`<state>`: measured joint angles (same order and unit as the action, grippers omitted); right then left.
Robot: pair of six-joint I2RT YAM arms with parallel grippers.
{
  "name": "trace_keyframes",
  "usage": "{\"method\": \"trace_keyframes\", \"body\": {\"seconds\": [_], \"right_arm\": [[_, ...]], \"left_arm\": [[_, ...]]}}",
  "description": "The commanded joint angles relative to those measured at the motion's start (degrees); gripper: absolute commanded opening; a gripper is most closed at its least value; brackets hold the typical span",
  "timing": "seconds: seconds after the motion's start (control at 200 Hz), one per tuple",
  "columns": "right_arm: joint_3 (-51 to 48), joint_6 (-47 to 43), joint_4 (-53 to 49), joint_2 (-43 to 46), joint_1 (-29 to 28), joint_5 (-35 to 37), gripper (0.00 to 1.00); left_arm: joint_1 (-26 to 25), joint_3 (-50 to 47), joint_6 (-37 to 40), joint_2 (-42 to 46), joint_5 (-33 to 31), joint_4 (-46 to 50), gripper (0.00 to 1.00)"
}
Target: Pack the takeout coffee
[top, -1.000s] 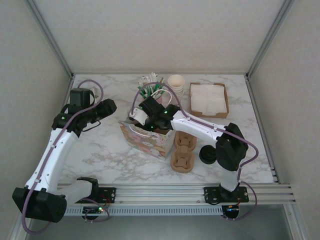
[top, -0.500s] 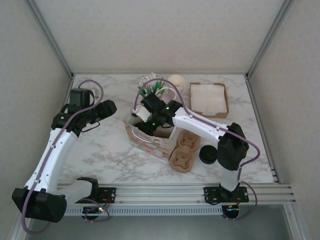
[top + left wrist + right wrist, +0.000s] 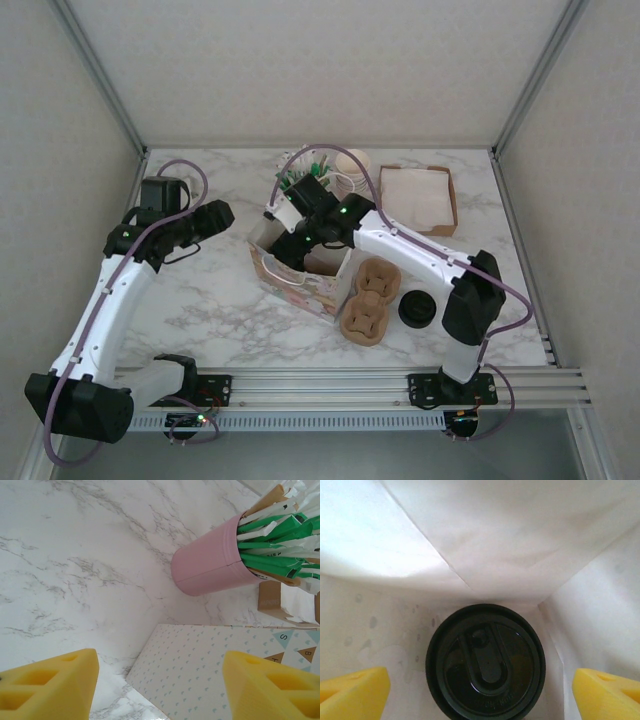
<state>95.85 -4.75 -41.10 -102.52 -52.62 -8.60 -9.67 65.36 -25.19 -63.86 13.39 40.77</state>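
1. All eyes on the bag (image 3: 300, 285): the takeout coffee (image 3: 485, 662) stands inside it, black lid up, with white paper walls close around it.
2. The right hand (image 3: 481, 690) is over the bag's mouth, looking down at a slant. Its fingers are spread wide, one either side of the lid, touching nothing and holding nothing.
3. The left hand (image 3: 160, 685) is off to the left of the bag, pointed at its patterned side, fingers apart and empty.
4. Handling, as I judge it: this is a light paper cup with walls that give under a hard squeeze. The lid is smooth and could slip or pop off. If the cup is full it will slosh, so keep it upright. The best hold is across the upper wall just under the lid's rim, and gently.
5. Behind the bag is a pink cup (image 3: 210, 562) of green sachets and stirrers. Further back to the right are stacked cream cups (image 3: 352, 165) and a napkin tray (image 3: 420, 197).
6. Just beside the bag's right side lies a two-cup cardboard carrier (image 3: 368, 300). Beyond it on the desk is a low black round item (image 3: 417, 310).
7. In the way are the bag's own soft walls, which could snag a wide finger, and the carrier crowding its right side.
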Motion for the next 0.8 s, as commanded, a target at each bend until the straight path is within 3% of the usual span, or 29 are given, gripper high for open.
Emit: {"method": "trace_keyframes", "body": {"seconds": [0.0, 0.19, 0.796], "right_arm": [[3.0, 1.32, -1.85, 2.31, 0.42, 0.82, 0.95], [4.57, 1.68, -3.61, 3.4, 0.42, 0.95, 0.94], [7.32, 1.08, -10.74, 5.79, 0.45, 3.27, 0.66]], "left_arm": [[-0.56, 1.67, 1.3, -0.35, 0.15, 1.5, 0.67], [-0.58, 1.86, 1.59, -0.38, -0.09, 1.53, 0.67], [-0.52, 2.05, 2.1, 0.0, -0.39, 1.94, 0.67]]}}
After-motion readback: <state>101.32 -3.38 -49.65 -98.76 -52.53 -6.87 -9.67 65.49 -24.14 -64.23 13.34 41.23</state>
